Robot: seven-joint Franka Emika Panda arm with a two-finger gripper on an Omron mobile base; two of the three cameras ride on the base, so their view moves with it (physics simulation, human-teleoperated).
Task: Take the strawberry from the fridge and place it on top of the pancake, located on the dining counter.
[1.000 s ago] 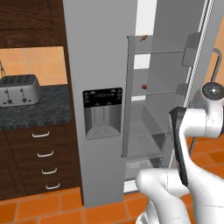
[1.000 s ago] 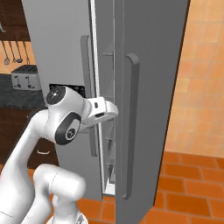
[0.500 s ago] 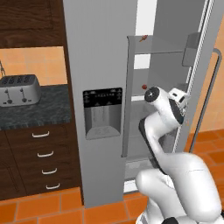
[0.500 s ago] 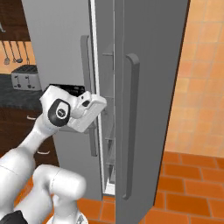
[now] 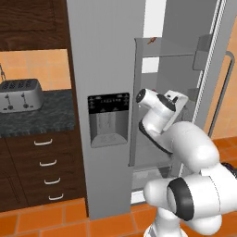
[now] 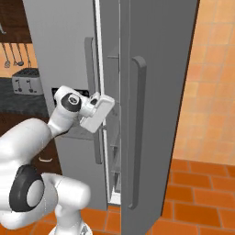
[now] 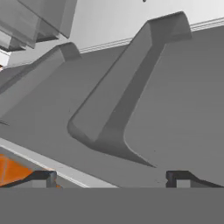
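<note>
At the open fridge (image 5: 111, 69) gap, arm bent, claw (image 7: 111, 177) (fingers spread wide, empty) near a door shelf.

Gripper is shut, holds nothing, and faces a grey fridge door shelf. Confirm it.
One thing is wrong: the gripper is open, not shut. The hand view shows its fingertips standing far apart with nothing between them. The rest holds: it holds nothing and faces a grey door shelf of the fridge.
</note>
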